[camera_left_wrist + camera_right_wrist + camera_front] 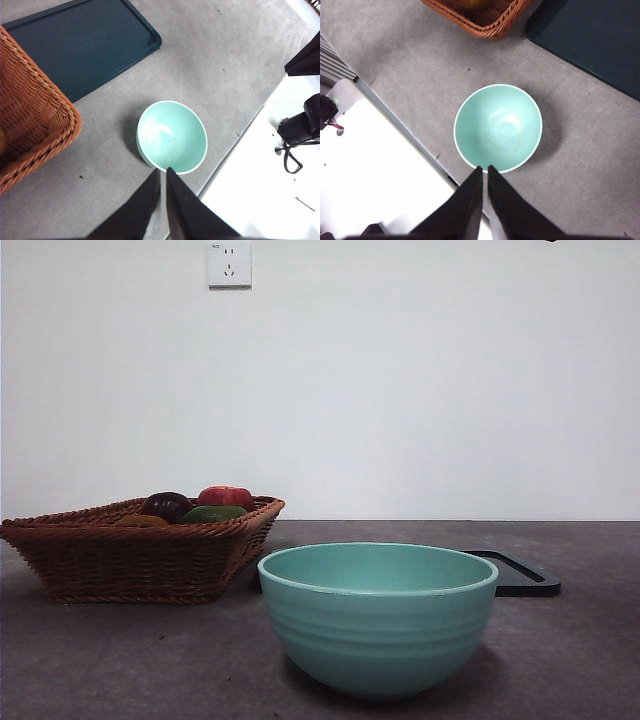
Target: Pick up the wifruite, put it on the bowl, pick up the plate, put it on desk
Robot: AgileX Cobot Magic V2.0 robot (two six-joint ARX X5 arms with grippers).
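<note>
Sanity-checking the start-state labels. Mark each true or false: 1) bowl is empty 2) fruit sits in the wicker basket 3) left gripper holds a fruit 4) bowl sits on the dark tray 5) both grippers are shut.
1) True: the bowl holds nothing.
2) True: the fruit lies in the wicker basket, including the wifruite.
3) False: the left gripper is shut on nothing, above the bowl.
4) False: the bowl stands on the desk, apart from the dark tray.
5) True: the right gripper is shut too.
</note>
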